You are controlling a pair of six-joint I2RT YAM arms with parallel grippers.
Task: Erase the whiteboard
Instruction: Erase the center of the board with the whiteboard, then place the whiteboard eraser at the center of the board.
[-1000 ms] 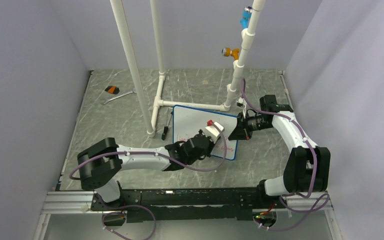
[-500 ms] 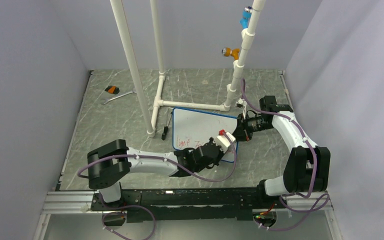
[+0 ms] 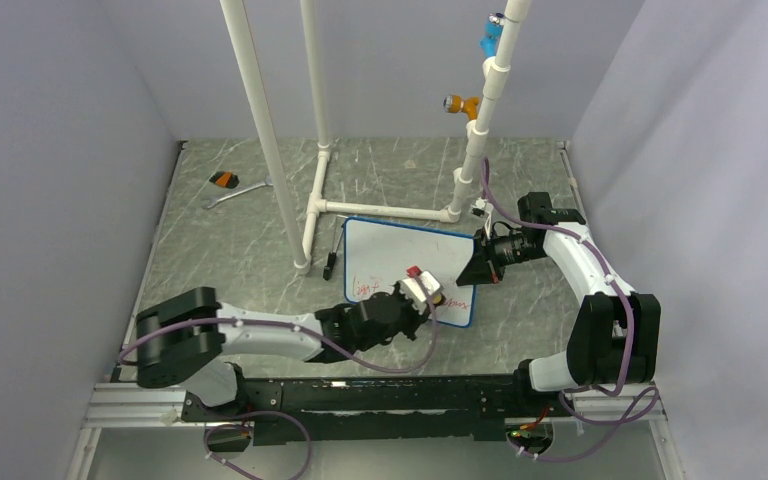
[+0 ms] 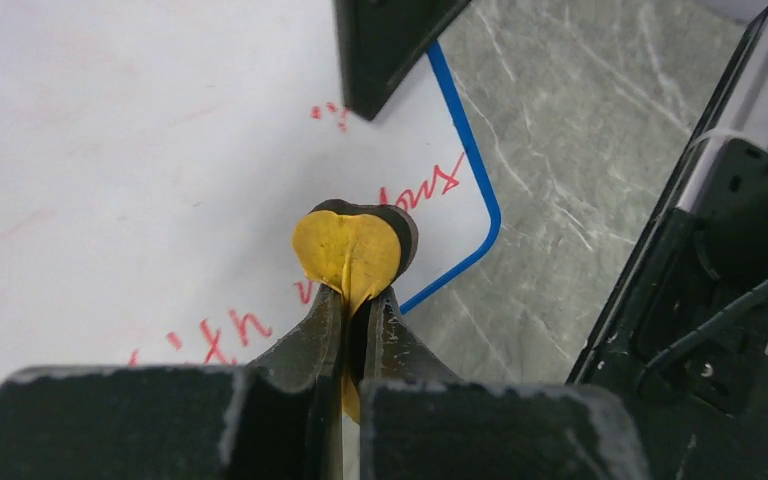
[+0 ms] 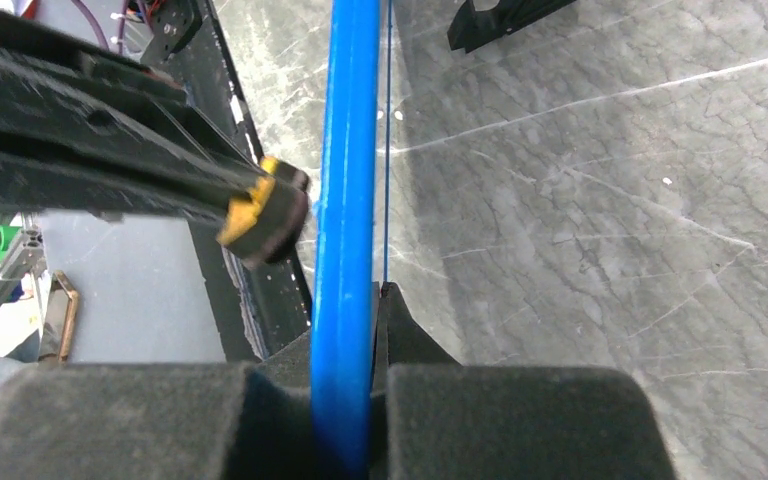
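Observation:
The whiteboard (image 3: 397,262) is held tilted above the table, white with a thin blue frame (image 4: 476,186). Red handwriting (image 4: 430,186) runs along its near edge. My left gripper (image 4: 357,300) is shut on a small eraser (image 4: 352,248), a yellow pad with a black underside. The eraser presses on the board near the near right corner, over the red writing. My right gripper (image 5: 350,320) is shut on the whiteboard's blue right edge (image 5: 346,190). In the top view it sits at the board's right side (image 3: 476,264). The eraser (image 5: 265,211) also shows left of the frame in the right wrist view.
A white pipe frame (image 3: 380,209) stands just behind the board, with tall uprights and orange (image 3: 463,104) and blue (image 3: 489,41) fittings. A black-handled screwdriver (image 3: 331,262) lies left of the board. A wrench (image 3: 235,193) and an orange-black tool (image 3: 223,180) lie far left. Grey walls enclose the table.
My left gripper carried the eraser from the board's middle right down to its near right corner, then back left along the near edge. The right gripper stayed clamped on the frame.

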